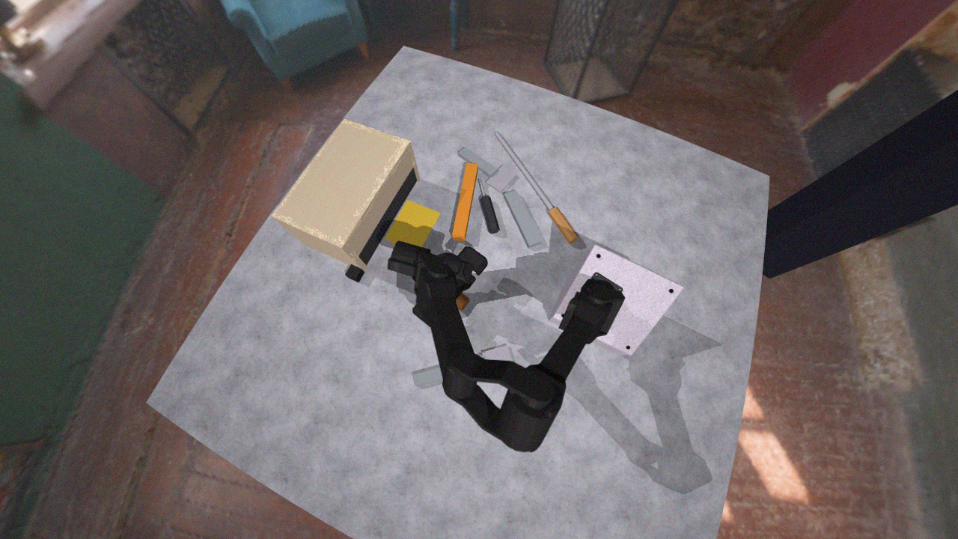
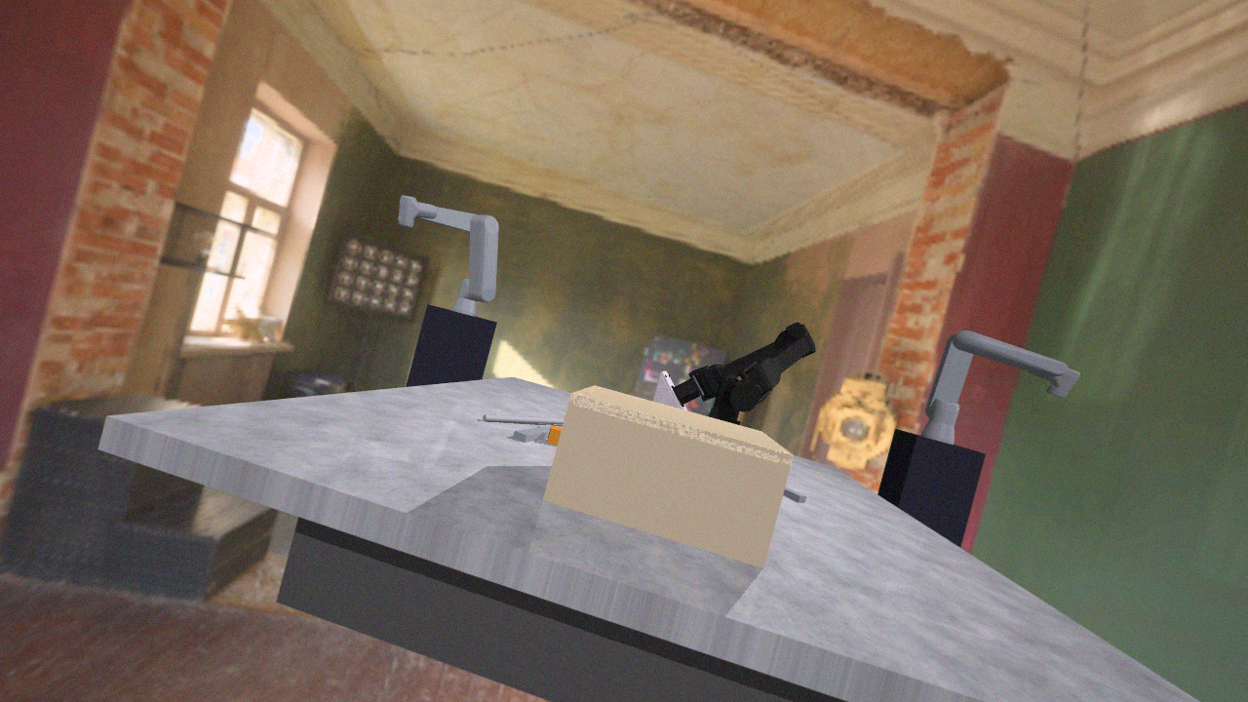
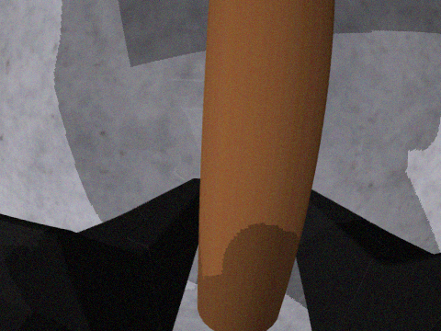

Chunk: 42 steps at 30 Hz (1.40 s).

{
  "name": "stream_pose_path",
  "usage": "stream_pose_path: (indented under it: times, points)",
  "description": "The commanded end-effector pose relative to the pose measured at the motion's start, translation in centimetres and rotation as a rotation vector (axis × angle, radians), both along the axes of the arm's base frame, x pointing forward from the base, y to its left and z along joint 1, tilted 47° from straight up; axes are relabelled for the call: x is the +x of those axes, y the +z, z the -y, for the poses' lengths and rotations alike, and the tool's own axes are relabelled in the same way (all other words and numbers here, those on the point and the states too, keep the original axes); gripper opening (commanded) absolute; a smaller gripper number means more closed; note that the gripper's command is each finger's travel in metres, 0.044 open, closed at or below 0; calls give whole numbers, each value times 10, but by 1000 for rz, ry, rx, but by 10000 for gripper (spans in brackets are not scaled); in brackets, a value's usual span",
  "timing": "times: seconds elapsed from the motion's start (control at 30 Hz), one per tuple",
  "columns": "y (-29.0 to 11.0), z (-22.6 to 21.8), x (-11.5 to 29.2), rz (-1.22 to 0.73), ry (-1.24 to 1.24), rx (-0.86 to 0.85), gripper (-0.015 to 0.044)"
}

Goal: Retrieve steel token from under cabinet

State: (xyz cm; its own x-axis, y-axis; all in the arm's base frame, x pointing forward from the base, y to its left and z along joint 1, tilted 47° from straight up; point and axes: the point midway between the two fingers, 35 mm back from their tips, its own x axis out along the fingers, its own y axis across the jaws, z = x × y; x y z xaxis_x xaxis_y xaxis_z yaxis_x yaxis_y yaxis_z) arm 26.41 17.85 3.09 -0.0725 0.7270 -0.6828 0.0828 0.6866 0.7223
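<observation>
The beige cabinet (image 1: 348, 187) (image 2: 663, 471) stands at the table's left, with dark vent slots (image 1: 388, 214) along its front bottom. The yellow marked area (image 1: 412, 224) lies right in front of it. I see no token in any view. My gripper (image 3: 249, 195) is shut on a thick orange-brown cylindrical handle (image 3: 264, 129) that runs up between the fingers. In the top view the wrist (image 1: 435, 264) hangs just below the marked area, and only a bit of the handle (image 1: 462, 302) shows under the arm. The rest of that tool is hidden.
Right of the marked area lie an orange bar (image 1: 464, 201), a small black-handled screwdriver (image 1: 490, 212), two grey bars (image 1: 522, 218) (image 1: 477, 159) and a long thin rod with an orange handle (image 1: 536, 187). Another grey bar (image 1: 427, 376) lies by the arm. The arm's base plate (image 1: 646, 301) is at the right.
</observation>
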Motion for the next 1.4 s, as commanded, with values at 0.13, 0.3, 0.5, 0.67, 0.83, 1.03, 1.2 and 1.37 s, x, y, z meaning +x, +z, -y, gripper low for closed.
stream_pose_path:
  times: [0.13, 0.3, 0.5, 0.67, 0.83, 1.03, 1.2, 1.37]
  points:
    - [-1, 0, 11, 1, 2, 4, 0]
    - [-1, 0, 17, 2, 2, 4, 0]
    - [-2, 0, 24, 2, 2, 4, 0]
    - [-2, 0, 29, 2, 2, 4, 0]
    - [-2, 0, 34, 3, 2, 4, 0]
    - [-3, -1, 41, 3, 2, 4, 0]
    - [-3, -1, 46, 3, 2, 4, 0]
    - [-4, -1, 51, 4, 2, 4, 0]
